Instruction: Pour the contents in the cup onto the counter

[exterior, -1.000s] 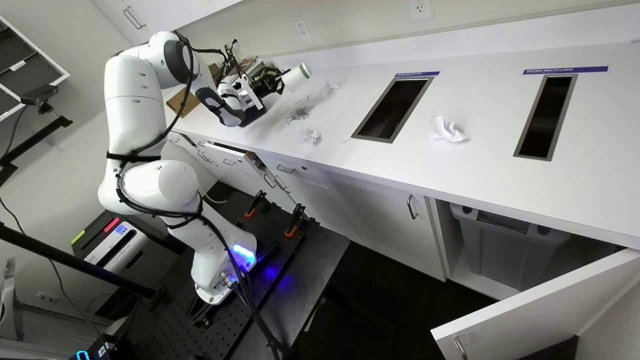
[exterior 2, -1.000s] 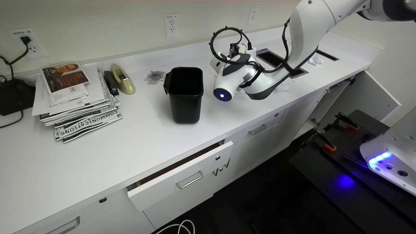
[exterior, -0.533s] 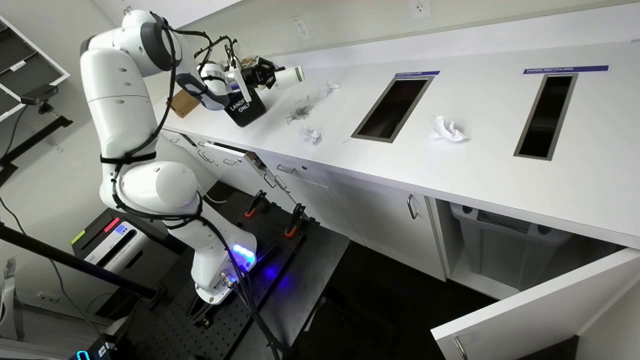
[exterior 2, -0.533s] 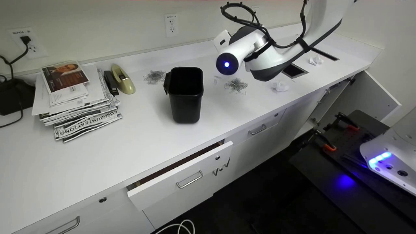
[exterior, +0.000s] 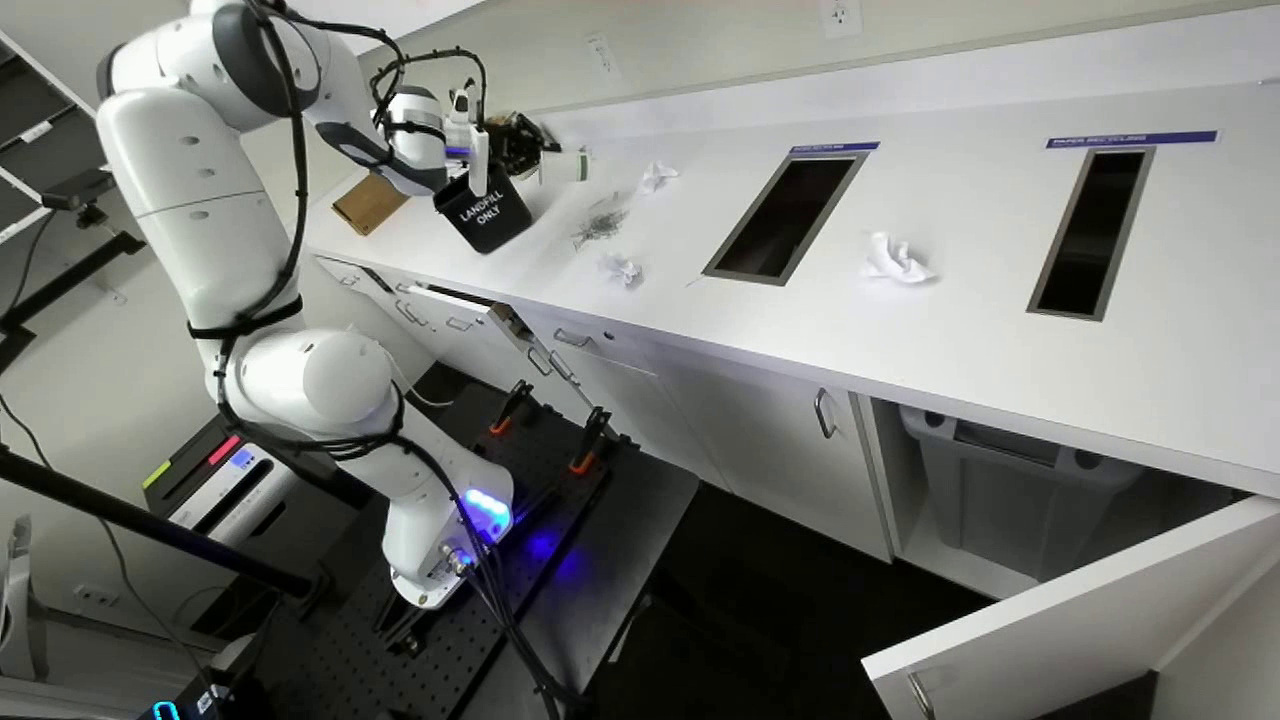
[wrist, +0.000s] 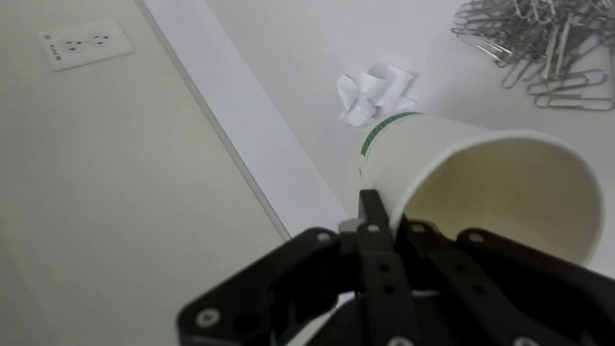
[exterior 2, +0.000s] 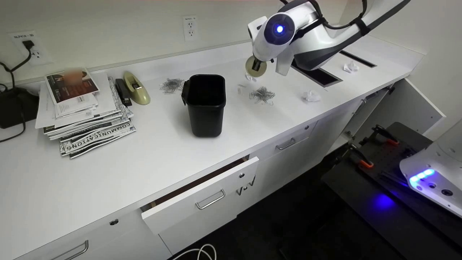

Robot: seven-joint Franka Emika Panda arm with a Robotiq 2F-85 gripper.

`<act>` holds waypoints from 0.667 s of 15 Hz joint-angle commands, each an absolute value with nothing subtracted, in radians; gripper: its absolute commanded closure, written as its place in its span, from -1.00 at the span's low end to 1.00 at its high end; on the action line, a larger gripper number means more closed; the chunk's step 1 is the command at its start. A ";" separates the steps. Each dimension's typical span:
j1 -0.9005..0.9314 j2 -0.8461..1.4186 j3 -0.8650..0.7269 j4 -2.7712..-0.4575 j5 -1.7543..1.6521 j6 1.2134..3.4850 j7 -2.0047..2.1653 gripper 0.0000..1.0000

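Near the black bin (exterior: 485,215) lettered LANDFILL ONLY, the gripper (wrist: 394,216) pinches the rim of a white paper cup (wrist: 413,149) above the counter (exterior: 960,345), one finger inside, one outside; the cup is tipped on its side, a green band at its base. Heaps of paper clips (exterior 2: 262,94) lie on either side of the bin. Across the bin from the cup, a magazine stack (exterior 2: 99,134) shows COMMUNICATIONS; well apart from the bin, a blue label (exterior: 1132,141) reads PAPER RECYCLING
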State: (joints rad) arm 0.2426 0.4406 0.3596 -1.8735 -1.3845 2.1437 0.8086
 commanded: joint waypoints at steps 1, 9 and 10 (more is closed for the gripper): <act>0.206 0.370 0.328 -1.928 -1.225 2.329 0.798 0.99; 0.217 0.373 0.243 -1.945 -0.807 2.557 0.609 0.99; 0.224 0.373 0.235 -1.946 -0.759 2.555 0.576 0.99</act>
